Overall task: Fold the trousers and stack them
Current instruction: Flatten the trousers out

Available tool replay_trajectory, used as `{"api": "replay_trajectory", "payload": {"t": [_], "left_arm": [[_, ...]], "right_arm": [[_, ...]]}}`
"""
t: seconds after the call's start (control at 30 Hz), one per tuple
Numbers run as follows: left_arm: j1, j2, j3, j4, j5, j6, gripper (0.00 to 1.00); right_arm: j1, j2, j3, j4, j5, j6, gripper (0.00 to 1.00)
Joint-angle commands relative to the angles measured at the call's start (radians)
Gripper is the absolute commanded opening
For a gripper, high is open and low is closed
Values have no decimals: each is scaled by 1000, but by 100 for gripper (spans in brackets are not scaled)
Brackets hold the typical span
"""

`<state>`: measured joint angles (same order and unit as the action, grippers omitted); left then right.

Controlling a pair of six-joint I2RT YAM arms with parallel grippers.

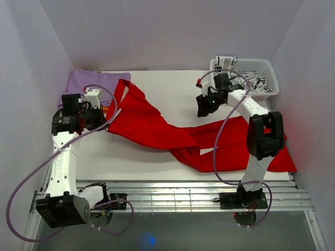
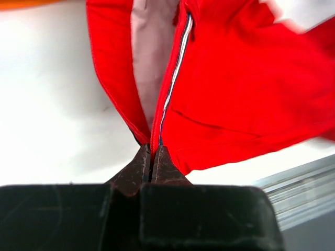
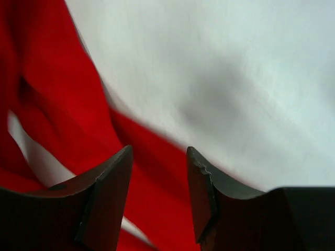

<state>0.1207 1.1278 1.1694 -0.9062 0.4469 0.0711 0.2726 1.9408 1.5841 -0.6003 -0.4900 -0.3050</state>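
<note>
The bright red trousers (image 1: 157, 128) lie stretched across the table from the back left to the front right. My left gripper (image 1: 102, 119) is shut on their left end; in the left wrist view the closed tips (image 2: 151, 151) pinch the waist edge of the trousers (image 2: 235, 83), with a pale lining showing. My right gripper (image 1: 203, 111) hovers above the table behind the trousers' middle. In the right wrist view it (image 3: 158, 157) is open and empty, with red cloth (image 3: 57, 104) below it.
A lilac-purple folded cloth (image 1: 91, 81) lies at the back left, with an orange edge (image 1: 106, 108) under it. A white basket (image 1: 256, 76) holding patterned cloth stands at the back right. White walls close in three sides. A metal rail (image 1: 172, 196) runs along the front.
</note>
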Motion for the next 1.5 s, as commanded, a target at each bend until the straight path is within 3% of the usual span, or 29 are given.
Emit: {"api": "replay_trajectory", "payload": {"t": [0.0, 0.1, 0.27, 0.5, 0.53, 0.57, 0.6, 0.7, 0.73, 0.77, 0.83, 0.87, 0.9, 1.03, 1.13, 1.27, 1.37, 1.47], "left_arm": [[11, -49, 35, -250, -300, 241, 0], [13, -68, -25, -370, -431, 304, 0], [17, -206, -221, -430, -611, 372, 0], [34, -319, -470, -335, -792, 423, 0], [37, -321, -497, -289, -807, 427, 4], [51, -318, -505, -268, -829, 441, 15], [60, -312, -504, -248, -832, 446, 40], [111, -268, -430, -191, -785, 450, 66], [126, -248, -397, -169, -759, 450, 76], [164, -222, -317, -157, -734, 447, 79], [215, -122, -216, -140, -610, 440, 82], [258, -82, -109, -143, -565, 432, 82], [272, 12, -49, -164, -415, 414, 82], [281, 191, 88, -263, -167, 401, 73], [281, 246, 17, -202, -117, 407, 70], [281, 347, -79, -82, -116, 372, 63], [281, 435, -109, -1, -131, 314, 56], [281, 519, -129, 76, -216, 265, 49]], "right_arm": [[25, -103, -250, -144, 265, -183, 51], [8, -131, -392, -37, 382, -216, 51], [-55, -77, -434, 37, 520, -238, 50], [-144, -26, -397, 54, 579, -278, 48], [-150, -31, -383, 50, 556, -278, 48], [-154, -36, -377, 43, 544, -279, 48], [-154, -40, -368, 13, 521, -279, 50], [-154, -69, -328, -35, 394, -287, 57], [-154, -78, -311, -82, 327, -301, 63], [-153, -82, -296, -99, 309, -301, 82], [-153, -94, -245, -156, 249, -310, 99], [-154, -103, -234, -161, 242, -310, 92], [-154, -114, -216, -168, 216, -310, 91], [-156, -184, -173, -242, 151, -376, 91], [-158, -233, -176, -335, 143, -501, 92], [-183, -304, -251, -412, 185, -650, 100], [-228, -374, -332, -428, 231, -764, 90], [-297, -443, -396, -447, 267, -900, 88]]}}
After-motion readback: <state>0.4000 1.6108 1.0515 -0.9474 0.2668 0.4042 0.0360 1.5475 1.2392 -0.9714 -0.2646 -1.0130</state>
